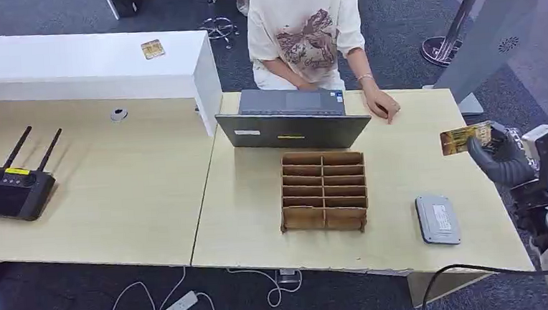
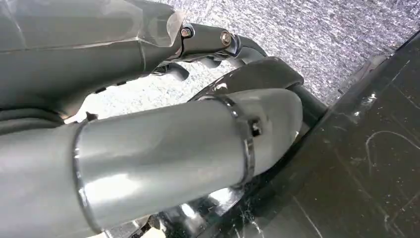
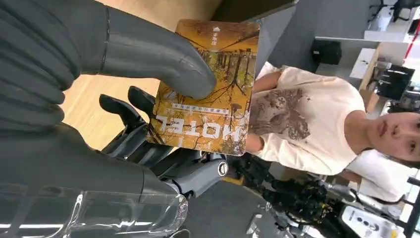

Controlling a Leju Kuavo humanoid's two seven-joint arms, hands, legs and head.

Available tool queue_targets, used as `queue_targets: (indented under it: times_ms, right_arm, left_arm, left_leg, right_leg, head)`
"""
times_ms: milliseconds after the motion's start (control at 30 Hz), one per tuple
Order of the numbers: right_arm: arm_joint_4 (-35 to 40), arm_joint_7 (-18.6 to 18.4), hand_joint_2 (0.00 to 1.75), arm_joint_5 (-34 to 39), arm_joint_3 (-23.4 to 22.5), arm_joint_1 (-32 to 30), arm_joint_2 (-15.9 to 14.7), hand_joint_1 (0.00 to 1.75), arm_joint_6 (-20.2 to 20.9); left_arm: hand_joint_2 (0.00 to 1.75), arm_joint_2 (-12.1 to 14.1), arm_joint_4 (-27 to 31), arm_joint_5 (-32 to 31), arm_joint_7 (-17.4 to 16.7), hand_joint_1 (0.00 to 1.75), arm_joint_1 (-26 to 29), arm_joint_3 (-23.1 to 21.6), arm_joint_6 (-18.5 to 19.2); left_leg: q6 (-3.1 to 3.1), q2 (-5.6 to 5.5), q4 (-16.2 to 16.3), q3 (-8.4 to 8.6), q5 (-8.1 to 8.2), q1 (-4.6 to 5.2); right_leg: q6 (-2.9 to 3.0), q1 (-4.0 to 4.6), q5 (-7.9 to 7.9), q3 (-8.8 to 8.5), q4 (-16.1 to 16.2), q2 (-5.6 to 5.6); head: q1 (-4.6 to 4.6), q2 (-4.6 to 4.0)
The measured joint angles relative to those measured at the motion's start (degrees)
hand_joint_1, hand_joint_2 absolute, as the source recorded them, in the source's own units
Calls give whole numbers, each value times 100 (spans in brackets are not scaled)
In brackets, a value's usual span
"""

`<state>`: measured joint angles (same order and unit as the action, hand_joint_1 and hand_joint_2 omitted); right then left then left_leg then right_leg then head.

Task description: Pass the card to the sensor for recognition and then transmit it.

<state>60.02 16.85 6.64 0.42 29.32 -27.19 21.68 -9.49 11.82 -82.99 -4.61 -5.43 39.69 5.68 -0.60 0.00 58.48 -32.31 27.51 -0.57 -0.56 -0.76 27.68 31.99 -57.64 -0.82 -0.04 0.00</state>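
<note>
Holding the card (image 1: 464, 140) pinched under its thumb, the right hand (image 1: 503, 157) is hovering above and beyond the reader (image 1: 437, 219). Scanning step not yet done; next, lowering the card onto the reader. Left hand (image 2: 163, 119) is hanging, grip indeterminate.

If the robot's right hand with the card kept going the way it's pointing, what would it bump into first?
Probably the person's arm or hand. The right hand holds the card above the table, pointing toward the laptop and the person's hand. Height is hard to judge.
</note>
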Motion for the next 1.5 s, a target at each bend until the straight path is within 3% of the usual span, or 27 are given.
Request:
queue_targets:
  times_ms: [667, 1500]
  right_arm:
    - [-927, -105, 175, -278, 181, 296, -160, 175, 52]
    - [-1300, -94, 175, -363, 205, 58, -361, 175, 131]
  left_arm:
    - [0, -13, 0, 11, -35, 0, -1, 48, -13]
    - [0, -13, 0, 0, -50, 0, -2, 52, -4]
  left_leg:
    - [0, -1, 0, 0, 0, 0]
    - [0, -1, 0, 0, 0, 0]
  right_leg:
    - [0, 0, 0, 0, 0, -2]
    - [0, 0, 0, 3, 0, -1]
  head:
    - [-2, 0]
    - [-2, 0]
